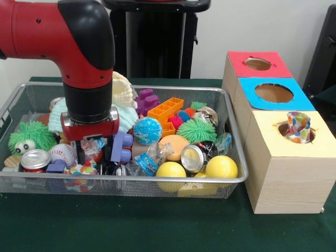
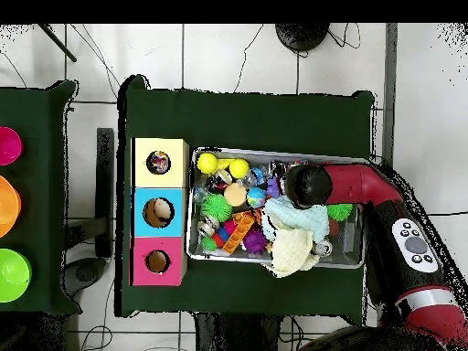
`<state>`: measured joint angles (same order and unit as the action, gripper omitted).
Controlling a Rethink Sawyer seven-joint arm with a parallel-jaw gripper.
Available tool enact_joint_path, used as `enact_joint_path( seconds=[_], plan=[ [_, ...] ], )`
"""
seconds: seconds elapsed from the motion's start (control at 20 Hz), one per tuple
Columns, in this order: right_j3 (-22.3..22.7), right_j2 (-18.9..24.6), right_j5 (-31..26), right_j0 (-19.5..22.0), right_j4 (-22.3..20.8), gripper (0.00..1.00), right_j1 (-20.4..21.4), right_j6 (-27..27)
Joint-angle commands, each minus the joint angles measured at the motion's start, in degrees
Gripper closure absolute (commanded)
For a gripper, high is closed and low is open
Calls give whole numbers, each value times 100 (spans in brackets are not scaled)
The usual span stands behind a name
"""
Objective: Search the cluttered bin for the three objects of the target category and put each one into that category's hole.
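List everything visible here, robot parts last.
wire basket: 1, silver, on the green table
boxes: 3, wood sides, beside the basket: red top, blue top, yellow top
dotted cloth: 1, white with coloured dots, sticking out of the yellow box's hole
yellow balls: 2, basket's front
globe ball: 1, blue, basket's middle
orange brick: 1, toward the back
fuzzy toy: 1, green, basket's end away from the boxes
arm: 1, red and black, reaching into the basket
pincer: 1, down among the toys, state unclear

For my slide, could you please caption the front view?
Red Sawyer arm's gripper reaches into the silver wire-mesh basket of toys; a polka-dot cloth pokes from the yellow-topped box's hole.
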<state>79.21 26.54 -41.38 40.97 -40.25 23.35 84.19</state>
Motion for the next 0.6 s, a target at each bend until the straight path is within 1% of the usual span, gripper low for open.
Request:
enact_joint_path(
  seconds=[0.05,0.2,0.45,0.6],
  plan=[
    [-42,-206,246,-121,-136,0,-467,130],
    [-134,-204,209,-97,-158,0,-400,40],
    [-657,-73,-97,-53,-175,0,-493,-441],
    [-1162,85,-432,-21,-135,0,-679,-892]
  ],
)
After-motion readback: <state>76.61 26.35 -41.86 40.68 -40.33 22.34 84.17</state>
